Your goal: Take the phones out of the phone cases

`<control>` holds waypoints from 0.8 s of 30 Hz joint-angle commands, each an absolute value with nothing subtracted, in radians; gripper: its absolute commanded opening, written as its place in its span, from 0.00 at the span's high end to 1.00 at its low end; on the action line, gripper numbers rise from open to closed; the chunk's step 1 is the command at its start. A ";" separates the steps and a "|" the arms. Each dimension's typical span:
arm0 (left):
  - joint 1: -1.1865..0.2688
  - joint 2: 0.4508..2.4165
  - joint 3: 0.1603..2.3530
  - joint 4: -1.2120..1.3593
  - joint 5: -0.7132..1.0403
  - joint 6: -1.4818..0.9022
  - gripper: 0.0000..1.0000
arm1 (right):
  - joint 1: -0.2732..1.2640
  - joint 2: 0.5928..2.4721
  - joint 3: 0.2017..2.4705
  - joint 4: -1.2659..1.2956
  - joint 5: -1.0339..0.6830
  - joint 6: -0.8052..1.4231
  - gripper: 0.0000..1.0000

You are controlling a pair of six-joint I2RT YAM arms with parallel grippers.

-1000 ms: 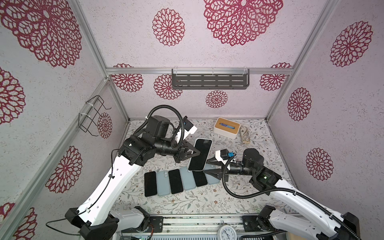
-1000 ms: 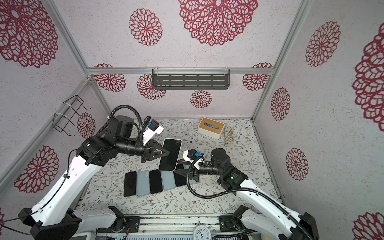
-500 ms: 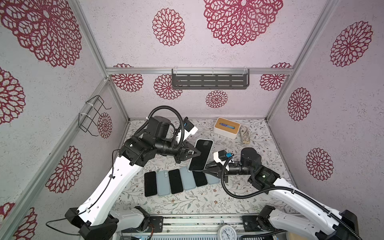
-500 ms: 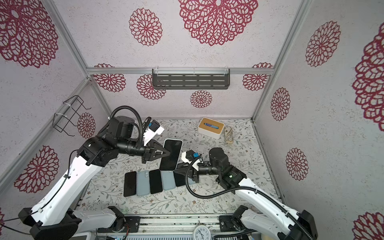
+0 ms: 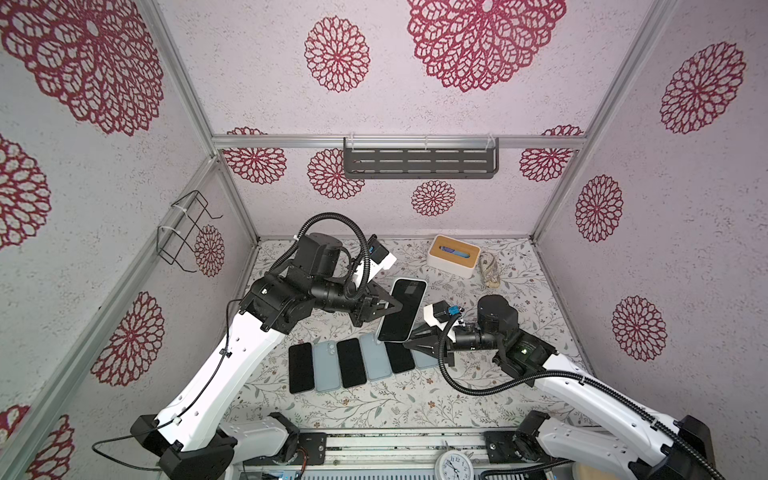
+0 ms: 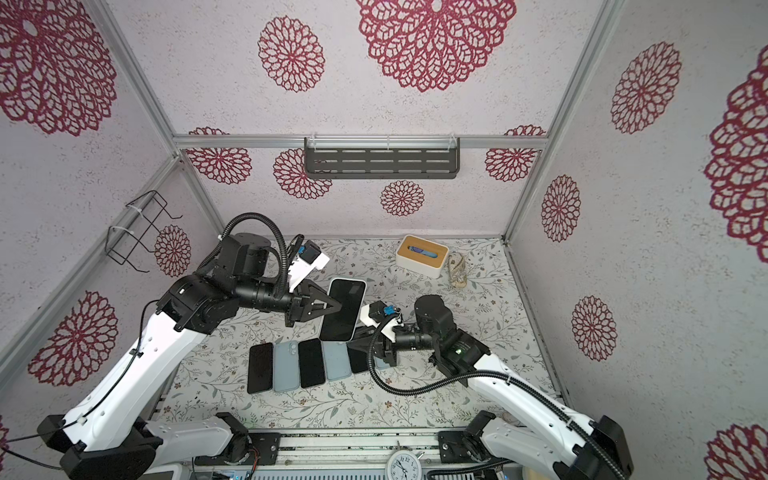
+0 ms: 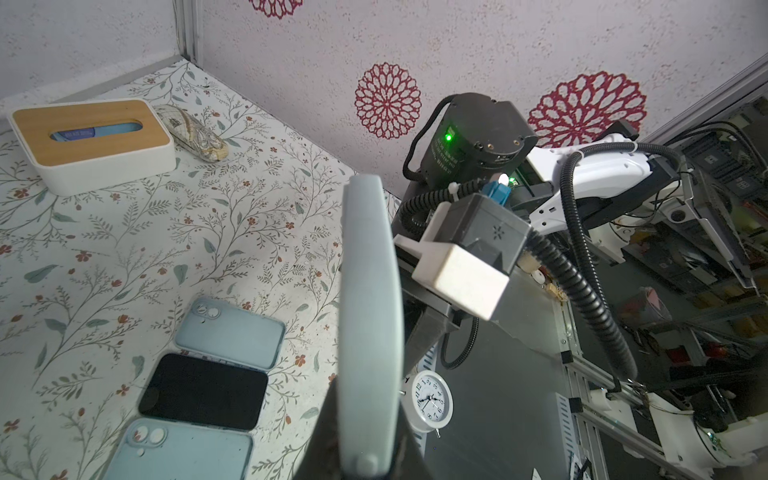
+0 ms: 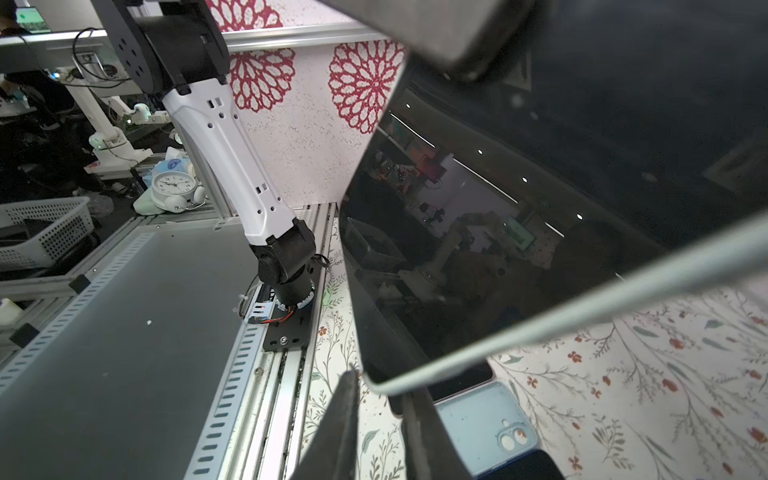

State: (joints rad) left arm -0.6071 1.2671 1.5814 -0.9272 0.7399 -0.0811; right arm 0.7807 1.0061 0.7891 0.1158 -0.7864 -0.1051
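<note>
- Your left gripper [image 5: 397,308] is clamped on the phone [image 5: 406,320] at one long edge. It holds it tilted in the air above the table [image 5: 519,299], over the row of phones and cases [image 5: 351,361].
- Only the left wrist view shows the phone case [image 7: 368,291] edge-on, its grey-blue side running between the left jaws.
- Your right gripper [image 5: 409,342] sits at the phone's lower corner.
- Only the right wrist view shows its fingers [image 8: 419,428] narrowly parted with that corner at their tips. You cannot tell whether they pinch it.
</note>
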 commanded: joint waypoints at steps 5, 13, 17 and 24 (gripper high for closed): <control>-0.615 1.250 1.567 -0.839 0.780 -0.084 1.00 | 0.791 0.994 0.828 0.189 -0.819 -0.109 0.73; -0.615 1.249 1.573 -0.840 0.751 -0.088 1.00 | 0.791 0.973 0.822 0.176 -0.822 -0.125 0.91; -0.615 1.262 1.569 -0.821 0.772 -0.103 1.00 | 0.789 0.970 0.822 0.199 -0.823 -0.123 0.98; -0.616 1.255 1.519 -0.766 0.786 -0.132 1.00 | 0.791 0.972 0.820 0.242 -0.834 -0.126 1.00</control>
State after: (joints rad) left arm -0.6140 1.2526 1.5414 -0.8597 0.7856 -0.0814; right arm 0.7799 0.9981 0.7891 0.1143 -0.8165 -0.0872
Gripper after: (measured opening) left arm 0.131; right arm 0.152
